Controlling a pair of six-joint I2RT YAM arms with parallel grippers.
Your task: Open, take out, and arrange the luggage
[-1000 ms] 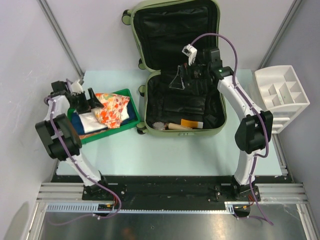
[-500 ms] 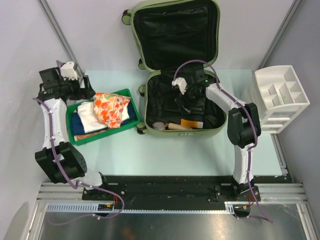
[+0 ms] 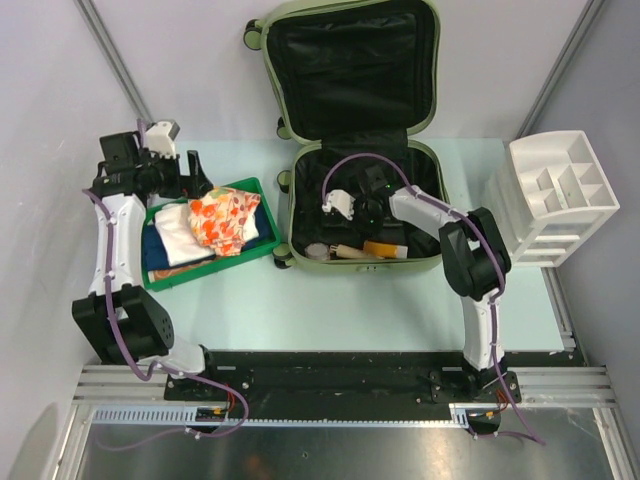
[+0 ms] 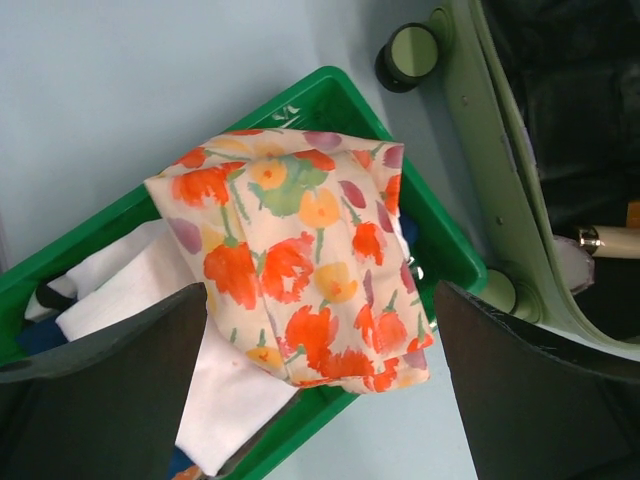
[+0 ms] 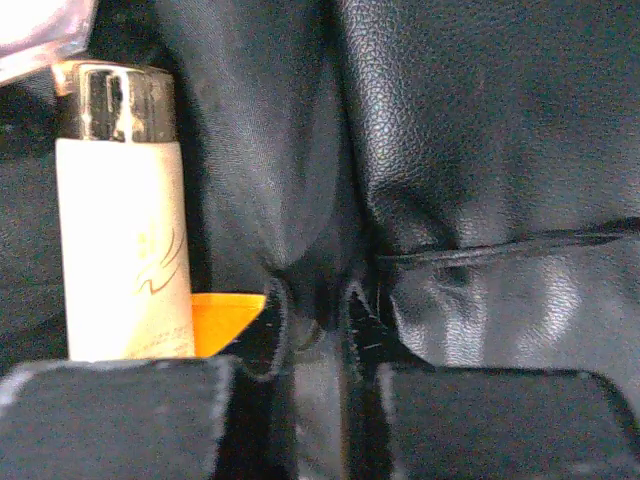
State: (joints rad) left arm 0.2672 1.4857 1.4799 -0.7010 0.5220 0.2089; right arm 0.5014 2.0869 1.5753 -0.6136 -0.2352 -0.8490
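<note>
Reaching down into the lower shell, the right gripper (image 5: 310, 315) had its fingers (image 5: 110, 420) drawn almost together, with a fold of black leathery material (image 5: 480, 150) caught in the narrow gap between the tips. Just left of that fold in the wrist view lay a cream tube (image 5: 120, 250) with a shiny metal cap, and an orange item (image 5: 228, 322) showed beside its lower end. All of this was inside the luggage (image 3: 268, 60), the pale olive-green hard-shell case that sat open at the far middle of the table (image 3: 300, 300), its lid thrown back toward the rear wall and both halves lined in black. On the other side, the left gripper (image 4: 320, 300) hung with its fingers spread wide apart above a floral cloth (image 4: 300, 250) printed in orange, yellow and green. That cloth sat on top of a white cloth (image 4: 130, 290) inside a green tray (image 4: 445, 250), whose corner nearest the case came just beside the luggage's shell and one of its small black wheels (image 4: 410, 55). Seen from overhead, the tray was to the left of the case, and a white organizer (image 3: 560, 195) stood to its right at the table's edge.
</note>
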